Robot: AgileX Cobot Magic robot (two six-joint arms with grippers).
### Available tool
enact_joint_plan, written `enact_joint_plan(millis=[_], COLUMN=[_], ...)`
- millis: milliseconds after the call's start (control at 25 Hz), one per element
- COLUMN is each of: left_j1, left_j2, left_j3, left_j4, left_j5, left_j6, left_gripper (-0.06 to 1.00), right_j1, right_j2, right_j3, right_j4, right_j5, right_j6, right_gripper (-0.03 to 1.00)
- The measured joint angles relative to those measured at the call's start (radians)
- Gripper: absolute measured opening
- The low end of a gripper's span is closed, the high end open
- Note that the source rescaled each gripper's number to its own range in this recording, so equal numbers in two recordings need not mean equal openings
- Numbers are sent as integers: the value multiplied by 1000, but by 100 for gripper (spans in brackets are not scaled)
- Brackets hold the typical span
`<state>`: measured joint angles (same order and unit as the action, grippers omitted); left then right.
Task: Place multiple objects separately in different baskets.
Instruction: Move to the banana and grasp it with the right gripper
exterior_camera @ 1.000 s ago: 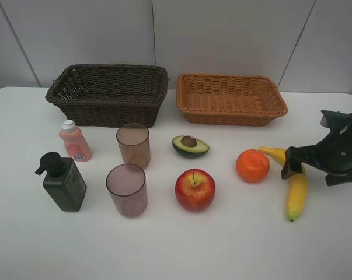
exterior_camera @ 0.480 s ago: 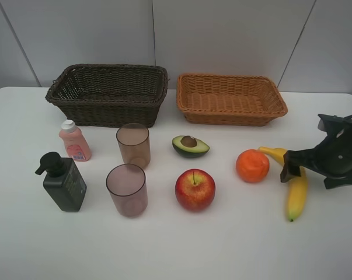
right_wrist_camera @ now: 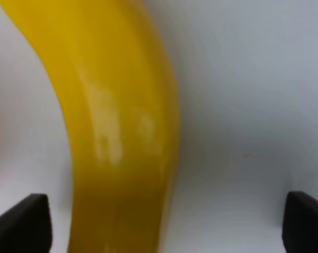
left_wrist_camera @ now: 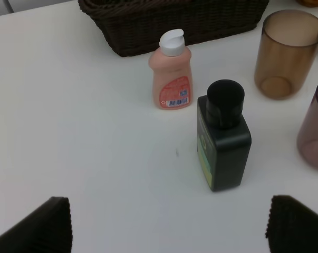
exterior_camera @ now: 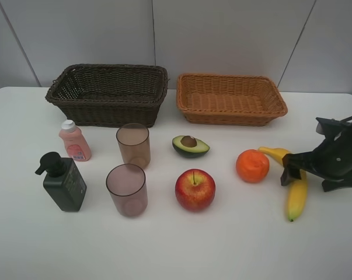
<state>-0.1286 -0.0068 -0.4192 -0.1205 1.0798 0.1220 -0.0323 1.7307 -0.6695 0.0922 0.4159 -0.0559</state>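
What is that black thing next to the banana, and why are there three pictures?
That black thing is the robot's right claw, at the end of one of its two arms. The big picture comes from a camera up high, looking down on the white table. The two others come from small cameras on the arms' wrists, so everything looks close. On the table are a dark basket, a light basket, two cups, a pink bottle, a dark pump bottle, a banana, an orange, an apple and half an avocado. The right claw is open with the banana between its fingers, not squeezed yet. The left claw is open too, facing the bottles. Nothing is held.
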Motion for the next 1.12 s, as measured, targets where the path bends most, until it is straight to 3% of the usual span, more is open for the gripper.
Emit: enact_joint_plan(millis=[80,280,1120], left_j1=[0,0,0], left_j2=[0,0,0], left_j3=[0,0,0], left_j4=[0,0,0], left_j5=[0,0,0], left_j6=[0,0,0], left_gripper=[98,98,98], right_j1=[0,0,0], right_j2=[0,0,0], right_j3=[0,0,0], right_j4=[0,0,-8], right_j5=[-3,-4,-3], right_j6=[0,0,0], right_gripper=[62,0,0])
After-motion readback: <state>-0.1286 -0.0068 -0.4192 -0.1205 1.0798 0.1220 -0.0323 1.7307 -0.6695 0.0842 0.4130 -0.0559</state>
